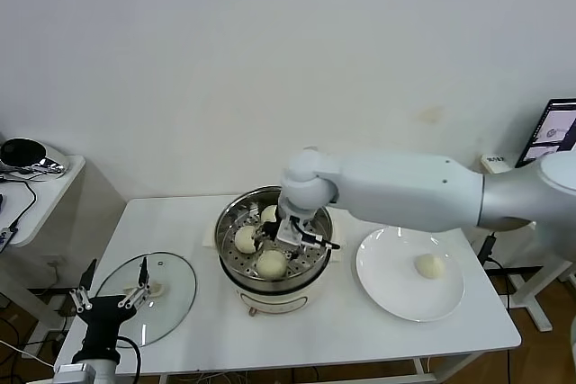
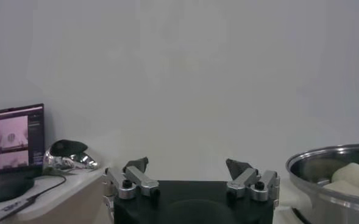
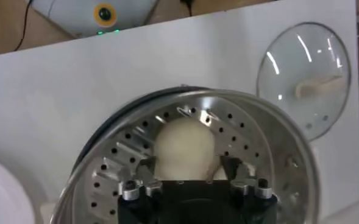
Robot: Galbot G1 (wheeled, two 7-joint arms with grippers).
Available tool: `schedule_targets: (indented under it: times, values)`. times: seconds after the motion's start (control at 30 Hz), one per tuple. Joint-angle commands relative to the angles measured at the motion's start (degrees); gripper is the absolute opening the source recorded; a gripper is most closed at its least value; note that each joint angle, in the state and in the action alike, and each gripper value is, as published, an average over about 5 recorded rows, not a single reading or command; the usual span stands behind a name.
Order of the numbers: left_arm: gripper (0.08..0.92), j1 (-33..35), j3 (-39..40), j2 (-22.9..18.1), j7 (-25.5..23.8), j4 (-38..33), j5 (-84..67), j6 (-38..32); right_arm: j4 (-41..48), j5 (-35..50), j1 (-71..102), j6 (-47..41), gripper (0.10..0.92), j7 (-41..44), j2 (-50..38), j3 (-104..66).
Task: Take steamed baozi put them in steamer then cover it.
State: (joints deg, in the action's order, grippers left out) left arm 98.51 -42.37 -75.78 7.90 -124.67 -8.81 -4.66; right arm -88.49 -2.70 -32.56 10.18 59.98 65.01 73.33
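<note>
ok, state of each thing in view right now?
steamer: uncovered, three baozi on its tray
cover: off, flat on table left of steamer
plate: holds one baozi
right gripper: jaws open, over a baozi inside the steamer
left gripper: jaws open, by the cover

Even bright light, soft shadows, lid [image 1: 144, 297] glare
</note>
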Motion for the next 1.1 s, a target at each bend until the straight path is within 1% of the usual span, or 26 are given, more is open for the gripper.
schedule_targets:
  times: [0.03, 0.2, 0.33, 0.47, 0.6, 0.77, 0.93, 1.1]
  values:
    - [0.823, -0.14, 0.06, 0.38, -0.05, 0.06, -0.16, 0.04, -1.36, 8.24, -5.48, -4.77, 0.818, 4.76, -8.14, -0.73]
    - [0.823, -0.61, 0.47, 1.13, -0.08, 0.24, -0.41, 0.08, -3.59, 13.63, -7.70, -15.01, 0.822, 7.87, -16.55, -0.30]
    - [0.823, -1.08, 1.15, 1.60, -0.09, 0.47, -0.42, 0.12, -6.44, 12.48, -6.49, -22.52, 0.823, 7.34, -24.49, -0.28]
    - [0.823, -1.54, 1.89, 2.08, -0.10, 0.81, -0.40, 0.17, -7.63, 10.38, -2.79, -26.63, 0.823, 5.81, -32.65, -2.64]
    - [0.823, -1.94, 2.48, 2.60, -0.11, 1.19, -0.39, 0.20, -6.64, 6.41, 2.31, -26.55, 0.823, 5.37, -38.79, -6.14]
    - [0.823, -2.15, 2.85, 3.16, -0.11, 1.65, -0.37, 0.20, -3.73, -0.98, 13.40, -23.91, 0.823, 5.36, -42.85, -14.03]
    - [0.823, -1.95, 3.02, 3.46, -0.14, 2.08, -0.19, 0.20, 0.27, -6.06, 29.51, -22.28, 0.823, 5.20, -44.14, -27.79]
    - [0.823, -1.37, 2.87, 3.35, -0.15, 2.05, 0.11, 0.19, 5.34, -11.04, 41.19, -20.52, 0.823, 4.83, -42.49, -38.79]
